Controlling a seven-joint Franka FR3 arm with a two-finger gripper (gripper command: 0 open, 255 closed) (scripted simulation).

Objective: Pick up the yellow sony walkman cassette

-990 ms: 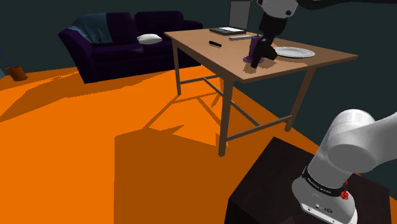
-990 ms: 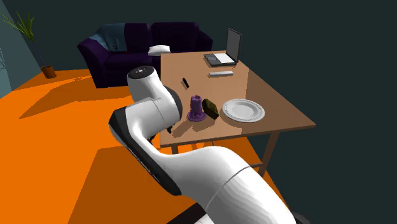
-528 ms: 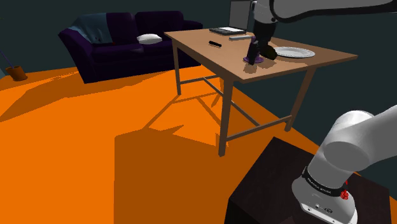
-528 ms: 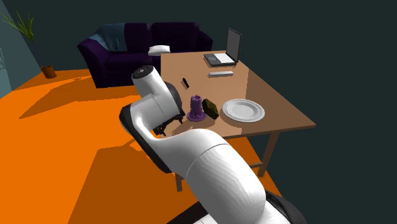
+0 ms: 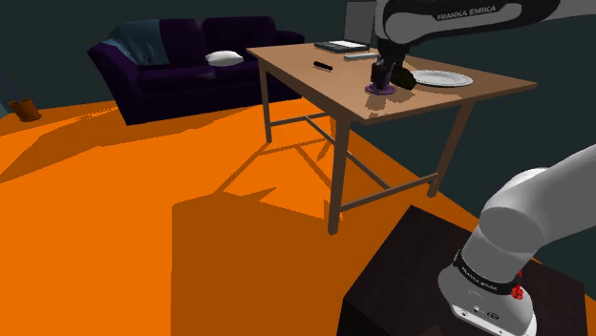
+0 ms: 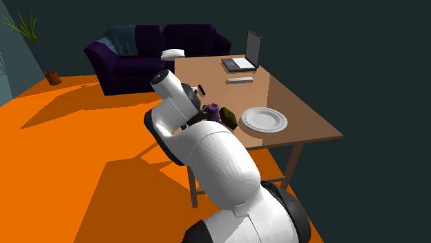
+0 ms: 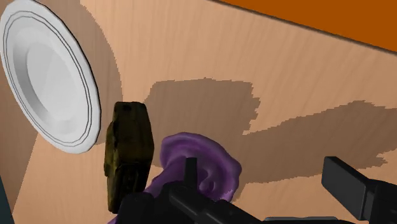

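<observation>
- In the shoulder view's far left, a dark purple sofa (image 5: 162, 62) with a faint checked texture carries a blue-grey throw (image 5: 134, 40) and 1 white pillow (image 5: 225, 58).
- The table (image 5: 325, 91) has a wood-grain top and thin brown legs joined by crossbars.
- A small flat black item (image 5: 323, 65) lies on the top; it is too small to identify.
- An open laptop (image 6: 247, 55) stands at the far end. In the shoulder view the arm (image 5: 449, 14) cuts across its screen.
- The purple object (image 7: 203, 162) is glossy with a flared, wavy base. The gripper's body hides its near part.
- The walkman (image 7: 129, 153) lies flat on the table, between the purple object and the plate and just beside the purple object.
- It is a boxy slab with rounded corners, dull olive-brown rather than bright yellow. One end is cut off behind the gripper's body.
- In the shoulder view it is a dark sliver that is hard to make out.
- The gripper (image 7: 264, 167) hangs low over the table with its 2 fingers (image 7: 347, 184) wide apart, and part of the purple base and shadowed table top lie in the gap.
- One finger sits over the purple base, and the walkman lies outside the gap.
- The plate (image 7: 44, 83) is white and round with a ridged rim, partly cut off at the picture's edge.
- The dark box stand (image 5: 411, 277) is cut by the shoulder view's near right edge.
</observation>
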